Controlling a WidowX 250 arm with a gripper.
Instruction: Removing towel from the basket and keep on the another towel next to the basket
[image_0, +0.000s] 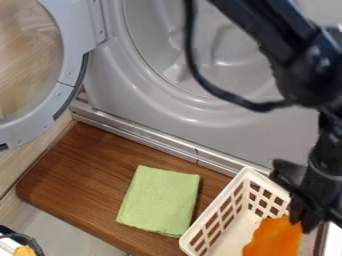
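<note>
Green towel (159, 200): folded, flat on brown worktop (80, 172), just beside basket (212, 221) toward its nine-to-ten o'clock. Basket: white, latticed, upright, at view's five o'clock. Orange towel (274, 239): rumpled, inside, toward four o'clock.

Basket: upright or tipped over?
Upright. The white basket has its open top facing up, with its floor and the orange towel visible inside the rim.

Towel (160, 200) on tabletop (80, 170), left of basket (215, 206); other towel (274, 237) in basket; machine (120, 90) behind, door (75, 35) at left.
</note>
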